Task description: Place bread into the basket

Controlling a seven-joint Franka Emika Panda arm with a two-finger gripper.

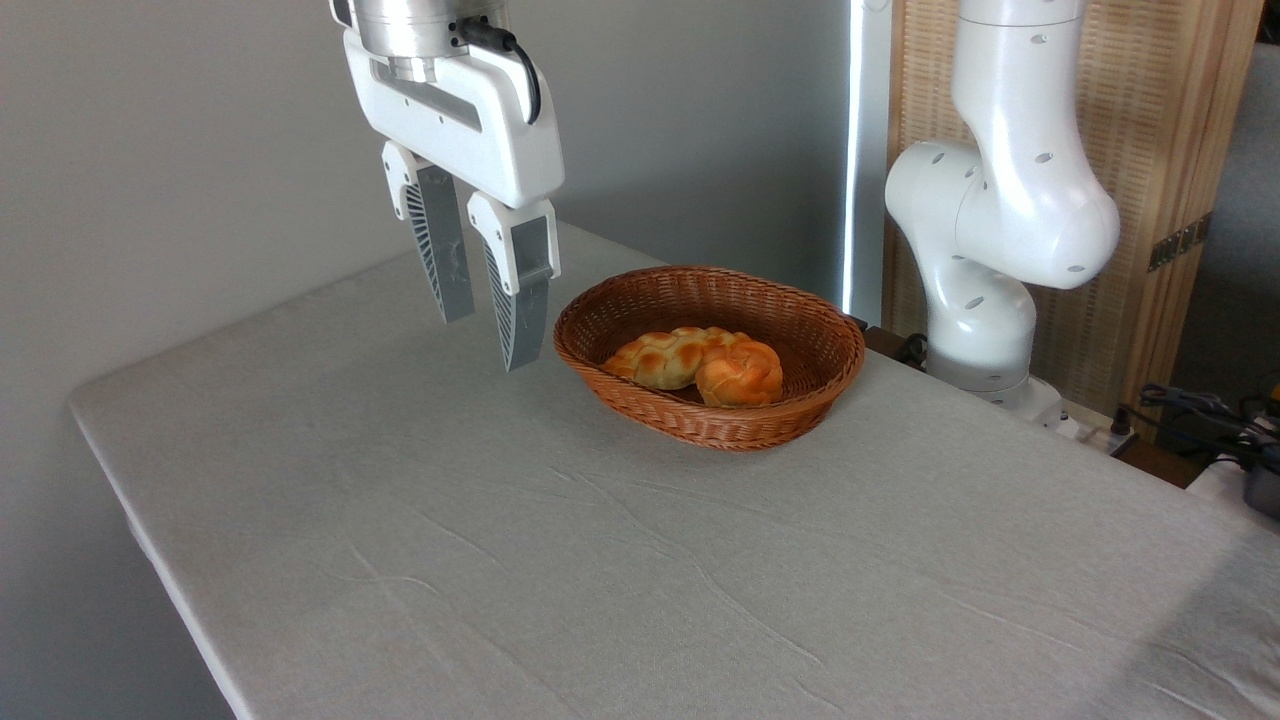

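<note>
Bread [740, 374] in basket [640, 300] — hand [490, 335] empty, fingers apart.

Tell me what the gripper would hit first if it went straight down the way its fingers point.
Probably the bare cloth-covered table: the open gripper hangs left of the wicker basket, though depth is hard to judge.
</note>
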